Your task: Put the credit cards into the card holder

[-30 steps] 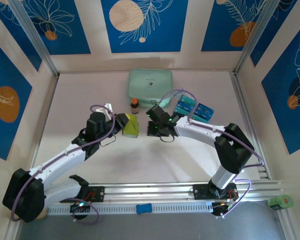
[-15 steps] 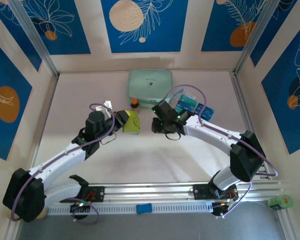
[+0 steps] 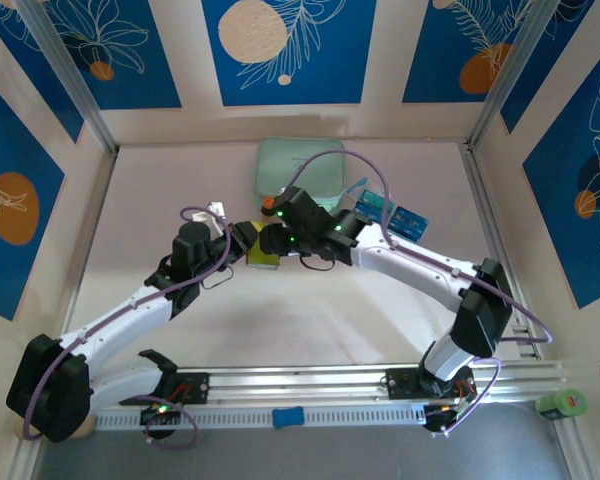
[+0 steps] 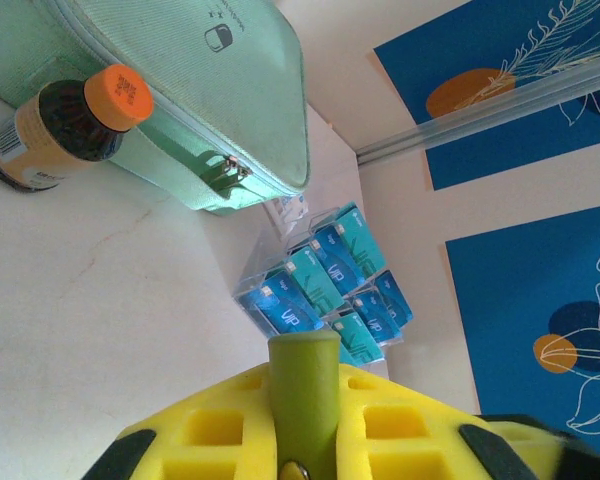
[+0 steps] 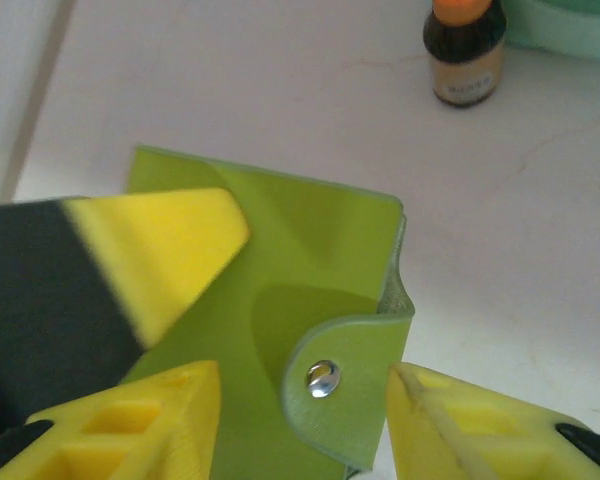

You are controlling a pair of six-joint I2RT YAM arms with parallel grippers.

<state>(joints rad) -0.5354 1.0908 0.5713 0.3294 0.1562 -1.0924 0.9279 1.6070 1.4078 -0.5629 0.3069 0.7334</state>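
My left gripper (image 3: 246,241) is shut on the olive-green card holder (image 3: 261,258) and holds it on edge above the table. In the left wrist view its yellow fingers (image 4: 200,430) clamp the holder's thin edge (image 4: 305,385). My right gripper (image 5: 300,425) is open, with one finger on each side of the strap tab and its silver snap stud (image 5: 323,377). The snap looks fastened. The blue and teal credit cards (image 4: 325,285) (image 3: 392,214) lie fanned with clear plastic around them by the right wall, also visible behind the right arm.
A mint-green zip case (image 3: 298,165) lies at the back centre. A small brown bottle with an orange cap (image 3: 269,204) stands just in front of it, close to both grippers. The left gripper's finger (image 5: 150,250) covers the holder's upper left.
The right arm has swung left, from beside the cards to the card holder, and its open fingers now straddle the strap tab. The left arm has barely moved.
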